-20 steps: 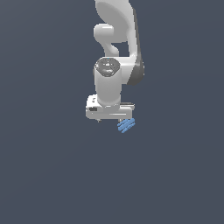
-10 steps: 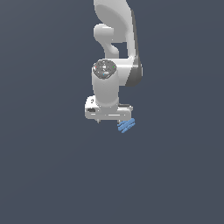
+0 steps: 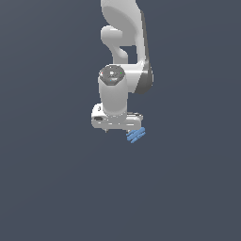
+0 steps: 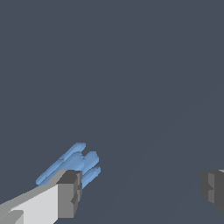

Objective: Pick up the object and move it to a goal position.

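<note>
Pincer (image 4: 140,192): spread wide, its two dark pads far apart in the wrist view, with nothing between them; it has hold of nothing.

Pincer, seen from outside (image 3: 117,126): white, at the end of the arm (image 3: 123,56), pointing down at the surface.

Object (image 3: 136,135): a small bright-blue bundle of short parallel bars, lying just beside the pincer's lower edge, toward the exterior view's right.

Object against the fingers: in the wrist view the object (image 4: 72,165) sits at the outer side of one finger (image 4: 70,192), partly hidden behind its pad, not in the gap; whether it touches that finger I cannot tell.

Done so far: the approach only, as I judge it; the pincer is close to the object but off to one side.

Left to do: line the gap up over the bars, lower, close on them, lift, and carry to the goal.

Goal position: no marker shows in either view, so I cannot place it.

Risk: a descent from here would likely land a finger on or beside the bars and nudge them.

Surface (image 3: 56,188): flat, uniform dark grey-blue, without texture or edges.

Room: no walls, furniture or horizon visible; the same grey-blue fills both views.
</note>
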`<state>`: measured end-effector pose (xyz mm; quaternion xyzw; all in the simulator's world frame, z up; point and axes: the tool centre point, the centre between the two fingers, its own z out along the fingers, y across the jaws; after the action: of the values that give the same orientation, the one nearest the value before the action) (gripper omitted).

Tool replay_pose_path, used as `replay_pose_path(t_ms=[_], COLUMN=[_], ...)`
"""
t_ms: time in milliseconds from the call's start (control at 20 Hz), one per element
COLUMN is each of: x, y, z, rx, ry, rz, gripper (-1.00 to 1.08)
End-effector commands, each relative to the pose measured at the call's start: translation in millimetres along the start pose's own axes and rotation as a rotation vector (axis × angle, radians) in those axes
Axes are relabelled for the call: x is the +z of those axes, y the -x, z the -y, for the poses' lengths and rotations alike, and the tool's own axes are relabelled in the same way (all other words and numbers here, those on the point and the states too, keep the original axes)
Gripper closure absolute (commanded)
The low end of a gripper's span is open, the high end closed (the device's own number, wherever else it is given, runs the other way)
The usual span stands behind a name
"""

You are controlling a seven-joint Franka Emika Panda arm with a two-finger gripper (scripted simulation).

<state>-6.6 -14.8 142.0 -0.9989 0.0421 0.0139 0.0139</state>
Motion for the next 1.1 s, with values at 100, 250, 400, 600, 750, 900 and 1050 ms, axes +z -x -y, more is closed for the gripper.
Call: replay_pose_path(t_ms=[100, 250, 400, 600, 750, 900, 1050], x=[3.0, 5.8, 9.4, 15.3, 20.2, 25.0, 29.7], y=[2.0, 4.2, 6.9, 11.8, 16.0, 20.4, 24.9], z=[4.8, 9.6, 15.5, 25.2, 33.2, 40.9, 48.4], rx=[0.035, 0.072, 0.118, 0.195, 0.26, 0.325, 0.389], ry=[0.001, 0.002, 0.003, 0.005, 0.007, 0.008, 0.009], rz=[-0.001, -0.002, -0.003, -0.006, -0.008, -0.011, -0.013], gripper=[-0.92, -0.92, -0.92, -0.92, -0.92, -0.92, -0.92])
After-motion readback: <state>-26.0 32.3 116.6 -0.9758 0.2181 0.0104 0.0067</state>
